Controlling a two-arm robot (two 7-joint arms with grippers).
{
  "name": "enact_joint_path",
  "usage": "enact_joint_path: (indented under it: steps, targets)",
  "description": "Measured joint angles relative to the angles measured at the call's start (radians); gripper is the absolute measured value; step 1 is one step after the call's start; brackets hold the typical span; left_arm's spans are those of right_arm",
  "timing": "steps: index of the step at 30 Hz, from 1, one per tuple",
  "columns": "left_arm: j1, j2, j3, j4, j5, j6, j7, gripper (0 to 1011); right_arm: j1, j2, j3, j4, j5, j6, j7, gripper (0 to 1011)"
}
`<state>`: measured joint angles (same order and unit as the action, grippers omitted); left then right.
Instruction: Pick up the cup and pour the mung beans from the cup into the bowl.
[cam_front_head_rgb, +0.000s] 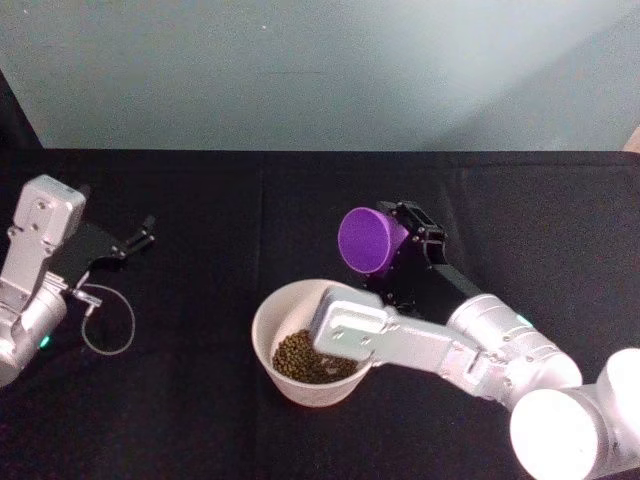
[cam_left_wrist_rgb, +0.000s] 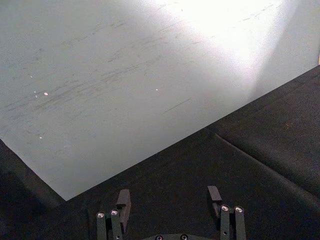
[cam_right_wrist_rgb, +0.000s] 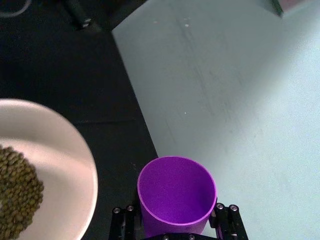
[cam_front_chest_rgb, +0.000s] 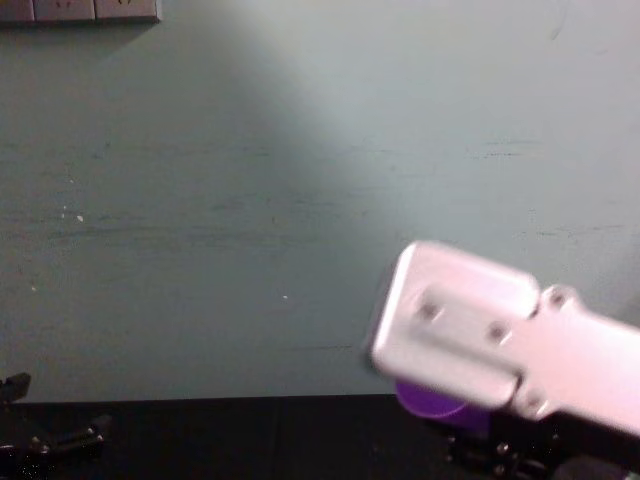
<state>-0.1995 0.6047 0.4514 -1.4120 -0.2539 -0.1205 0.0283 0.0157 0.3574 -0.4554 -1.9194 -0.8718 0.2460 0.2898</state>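
- The right gripper (cam_front_head_rgb: 395, 240) is clamped on the cup (cam_front_head_rgb: 367, 240), its 2 black fingers pressed against opposite sides of the purple wall near the base.
- In the head view the cup is held in the air and tipped on its side, with one round end turned toward the camera and toward the table's left edge.
- The right wrist view looks straight into the cup (cam_right_wrist_rgb: 176, 194); its purple inside is bare, with no grains in it.
- The cup hangs just beyond the far rim of the bowl (cam_front_head_rgb: 270, 318), apart from it and a little toward the table's right edge.
- The mung beans (cam_front_head_rgb: 306, 357) lie as 1 brownish-green heap in the bottom of the bowl.
- The bowl is white and stands upright on the black table (cam_front_head_rgb: 200, 400), near the front edge and about midway between the left and right edges.
- The right arm's silver wrist link crosses over the near right part of the bowl's rim.
- In the chest view the cup (cam_front_chest_rgb: 428, 402) shows as a purple sliver under that silver link.
- The left gripper (cam_left_wrist_rgb: 170, 200) is parked near the table's left edge, well apart from the bowl, its fingers spread with nothing between them.
- A thin looped cable (cam_front_head_rgb: 107, 320) hangs beside the left arm.
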Motion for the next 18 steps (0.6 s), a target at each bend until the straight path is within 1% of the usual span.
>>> enact_joint_path:
  steps: [1, 2, 4, 5, 7, 8, 9, 11, 12, 13, 14, 15, 16, 17, 18]
  targets:
    - [0.000, 0.000, 0.000, 0.000, 0.000, 0.000, 0.000, 1000, -0.005, -0.004, 0.013, 0.002, 0.024, -0.008, -0.004, 734]
    - [0.000, 0.000, 0.000, 0.000, 0.000, 0.000, 0.000, 1000, -0.015, -0.012, 0.038, 0.006, 0.074, -0.025, -0.012, 734]
    - [0.000, 0.000, 0.000, 0.000, 0.000, 0.000, 0.000, 1000, -0.024, -0.020, 0.063, 0.011, 0.121, -0.040, -0.017, 734]
    - [0.000, 0.000, 0.000, 0.000, 0.000, 0.000, 0.000, 1000, -0.032, -0.028, 0.087, 0.018, 0.176, -0.059, -0.021, 735]
    - [0.000, 0.000, 0.000, 0.000, 0.000, 0.000, 0.000, 1000, -0.038, -0.036, 0.110, 0.028, 0.224, -0.076, -0.022, 735]
    - [0.000, 0.000, 0.000, 0.000, 0.000, 0.000, 0.000, 1000, -0.042, -0.041, 0.131, 0.040, 0.275, -0.095, -0.023, 734]
    - [0.000, 0.000, 0.000, 0.000, 0.000, 0.000, 0.000, 1000, -0.042, -0.041, 0.131, 0.040, 0.275, -0.095, -0.023, 735]
    - [0.000, 0.000, 0.000, 0.000, 0.000, 0.000, 0.000, 1000, -0.046, -0.053, 0.172, 0.071, 0.381, -0.137, -0.018, 734]
    - [0.000, 0.000, 0.000, 0.000, 0.000, 0.000, 0.000, 1000, -0.046, -0.053, 0.172, 0.071, 0.381, -0.137, -0.018, 734]
    - [0.000, 0.000, 0.000, 0.000, 0.000, 0.000, 0.000, 1000, -0.047, -0.059, 0.192, 0.090, 0.438, -0.158, -0.010, 734]
    - [0.000, 0.000, 0.000, 0.000, 0.000, 0.000, 0.000, 1000, -0.047, -0.062, 0.204, 0.099, 0.466, -0.169, -0.005, 734]
    - [0.000, 0.000, 0.000, 0.000, 0.000, 0.000, 0.000, 1000, -0.047, -0.068, 0.223, 0.119, 0.524, -0.191, 0.006, 734]
    - [0.000, 0.000, 0.000, 0.000, 0.000, 0.000, 0.000, 1000, -0.047, -0.071, 0.232, 0.128, 0.553, -0.202, 0.012, 734]
    - [0.000, 0.000, 0.000, 0.000, 0.000, 0.000, 0.000, 1000, -0.045, -0.076, 0.248, 0.145, 0.597, -0.218, 0.024, 735]
    - [0.000, 0.000, 0.000, 0.000, 0.000, 0.000, 0.000, 1000, -0.045, -0.078, 0.255, 0.154, 0.624, -0.225, 0.030, 734]
